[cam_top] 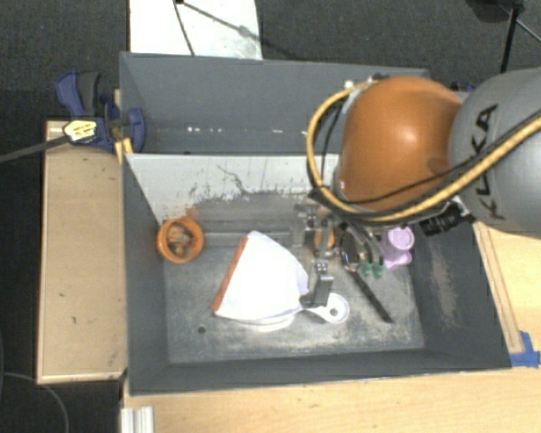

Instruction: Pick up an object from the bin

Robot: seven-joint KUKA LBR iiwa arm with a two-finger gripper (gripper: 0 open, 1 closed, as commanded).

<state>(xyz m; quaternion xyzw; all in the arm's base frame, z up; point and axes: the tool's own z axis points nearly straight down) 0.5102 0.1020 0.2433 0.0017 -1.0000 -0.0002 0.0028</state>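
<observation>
My gripper (323,285) is low in the middle of the bin, under the arm's orange cover. It stands at the right edge of a white folded thing with an orange rim (260,280). Just below its tip lies a small white ring-shaped piece (332,311), touching or nearly touching it. A pale purple thing (399,246) sits to the right, partly hidden by the arm. A thin black stick (373,297) lies slanted on the floor right of the gripper.
A round orange-brown thing (180,240) rests by the bin's left wall. The arm and its cables cover the bin's upper right part. Bare floor shows along the front and in the left front corner.
</observation>
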